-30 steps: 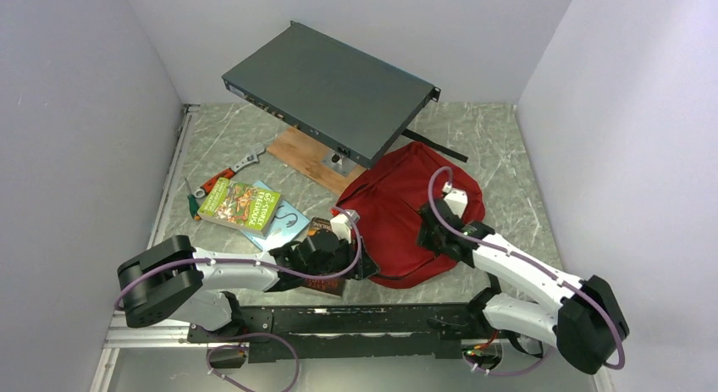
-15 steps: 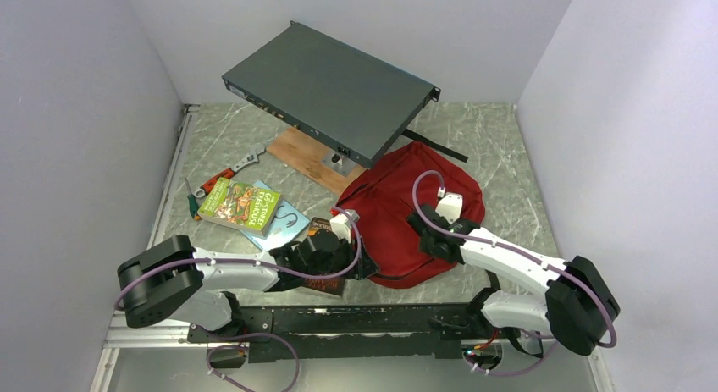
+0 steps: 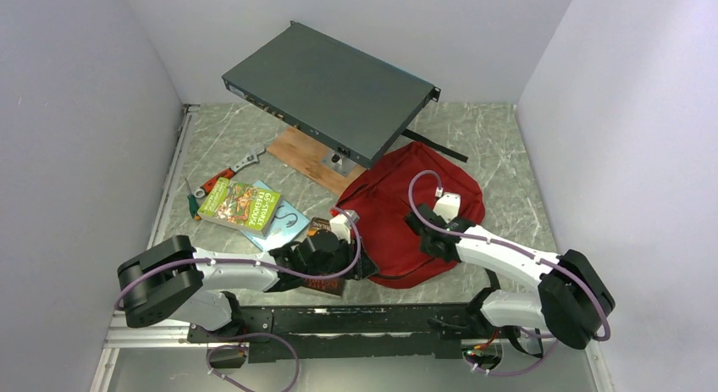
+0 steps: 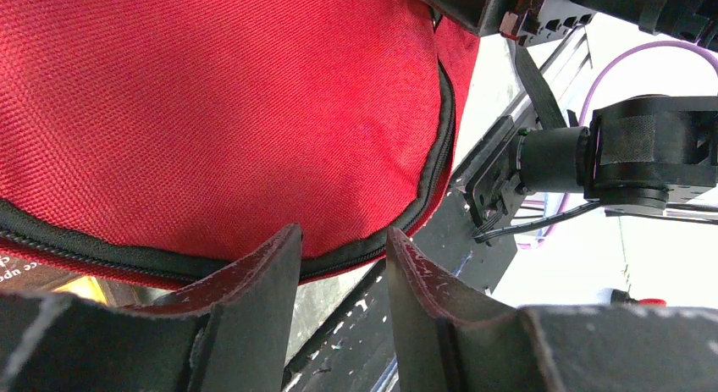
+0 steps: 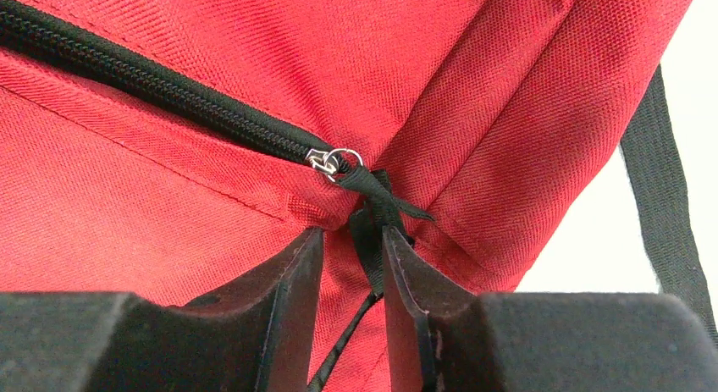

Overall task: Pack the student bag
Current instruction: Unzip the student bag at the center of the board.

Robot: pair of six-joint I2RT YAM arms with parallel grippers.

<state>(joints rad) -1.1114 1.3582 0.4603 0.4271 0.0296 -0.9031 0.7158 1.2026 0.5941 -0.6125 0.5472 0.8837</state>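
Pale walls are closing in a green marbled surface on three sides. In the top view, the student bag is lying just right of the centre, with its near edge close to the arms' black rail. A dark metal box is overhanging its 11 o'clock corner. Open room is lying at 3 o'clock, toward the wall. Books are crowding the 9 o'clock side. The right arm is tilted a little differently over the bag than a second ago, while the left arm is staying put.

In the left wrist view, the left end effector is standing apart, gripping nothing, with the bag's zippered edge curving just beyond.

In the right wrist view, the right end effector is standing narrowly apart around the black pull strap. Whether it is pinching it, I cannot tell.
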